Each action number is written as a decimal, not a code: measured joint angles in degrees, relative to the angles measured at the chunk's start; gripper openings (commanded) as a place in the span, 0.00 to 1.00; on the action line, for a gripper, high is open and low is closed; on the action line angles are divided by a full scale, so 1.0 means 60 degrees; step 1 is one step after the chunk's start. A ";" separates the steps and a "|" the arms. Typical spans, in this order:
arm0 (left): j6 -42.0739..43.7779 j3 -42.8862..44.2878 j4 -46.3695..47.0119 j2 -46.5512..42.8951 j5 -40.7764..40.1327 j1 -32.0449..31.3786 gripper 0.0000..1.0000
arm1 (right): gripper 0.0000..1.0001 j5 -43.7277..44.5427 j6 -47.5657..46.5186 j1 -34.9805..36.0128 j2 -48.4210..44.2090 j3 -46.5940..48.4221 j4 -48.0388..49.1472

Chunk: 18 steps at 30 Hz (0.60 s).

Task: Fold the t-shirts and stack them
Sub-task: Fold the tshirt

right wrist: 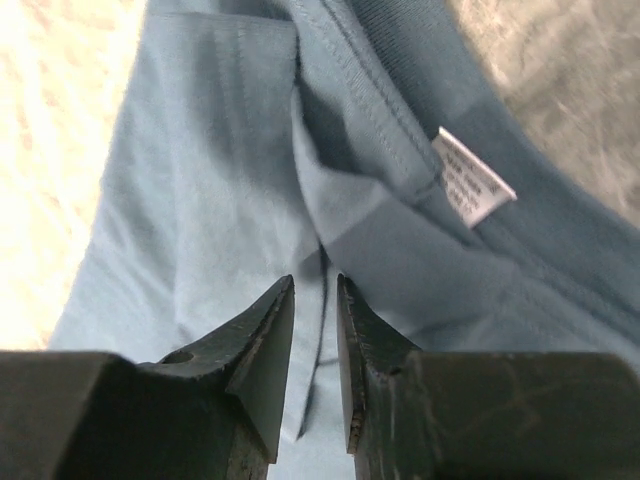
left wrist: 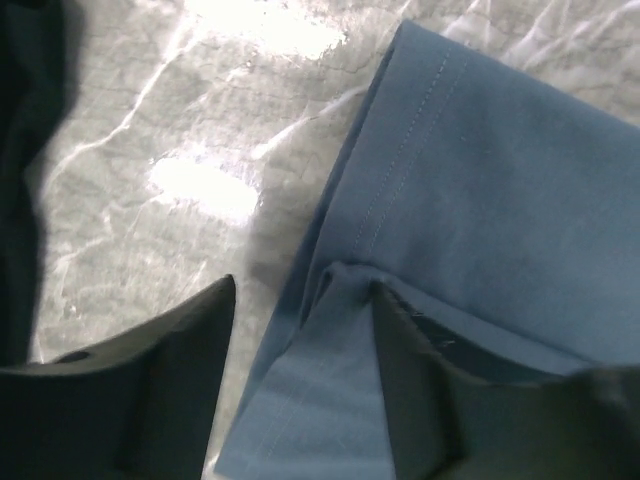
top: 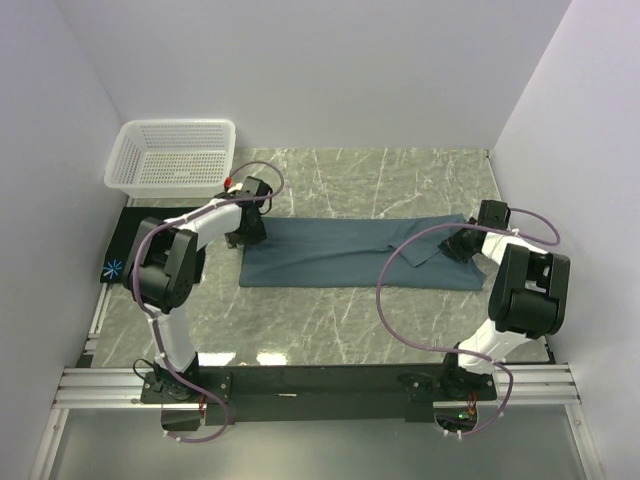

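- Counted: two t-shirts, one white lattice basket [top: 130, 172].
- Laid as a long folded band across the tabletop [top: 400, 180]: slate-blue t-shirt [top: 340, 255].
- At the far left, largely hidden behind the left arm [top: 170, 265]: black t-shirt [top: 122, 240], starburst print [top: 113, 267] showing.
- On the left gripper [left wrist: 300, 290], jaws open, straddling the band's hemmed corner.
- On the right gripper [right wrist: 316, 285], jaws nearly closed, over a fold near the collar tag [right wrist: 475, 178].

A robotics lab cell: plain white walls [top: 300, 70] box in a marble-patterned table [top: 400, 180] edged by an aluminium mounting rail [top: 100, 386].
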 measured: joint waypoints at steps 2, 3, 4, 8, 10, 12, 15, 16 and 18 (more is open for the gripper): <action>0.0029 0.0076 -0.0193 -0.0160 0.0011 0.0004 0.75 | 0.32 0.0076 0.0084 -0.0004 -0.0324 0.0000 -0.0182; 0.0051 0.0120 -0.0288 -0.0291 0.0022 -0.0007 0.76 | 0.32 0.0149 0.0124 -0.0004 -0.0565 0.0000 -0.0302; 0.0058 0.0193 -0.0415 -0.0455 0.0022 -0.0026 0.82 | 0.34 0.0229 0.0182 -0.0004 -0.0801 0.0000 -0.0382; 0.0331 0.0361 -0.0576 -0.1399 0.0087 -0.0295 0.88 | 0.38 0.0601 0.0372 0.0011 -0.2022 0.0000 -0.0732; 0.0557 0.0404 -0.0568 -0.1832 0.0208 -0.0525 0.86 | 0.37 0.0703 0.0452 0.0091 -0.2390 0.0000 -0.0896; 0.0816 0.0506 -0.0550 -0.1982 0.0397 -0.0707 0.85 | 0.37 0.0739 0.0608 0.0273 -0.2546 -0.0098 -0.0947; 0.1264 0.0729 -0.0528 -0.1694 0.0656 -0.0903 0.84 | 0.36 0.0732 0.0929 0.0754 -0.2579 -0.0430 -0.1009; 0.1359 0.0816 -0.0499 -0.1519 0.0703 -0.0918 0.84 | 0.37 0.0736 0.1060 0.0954 -0.2575 -0.0561 -0.1060; 0.1596 0.1009 -0.0455 -0.1016 0.0758 -0.0914 0.84 | 0.37 0.0750 0.1315 0.1355 -0.2568 -0.0776 -0.1177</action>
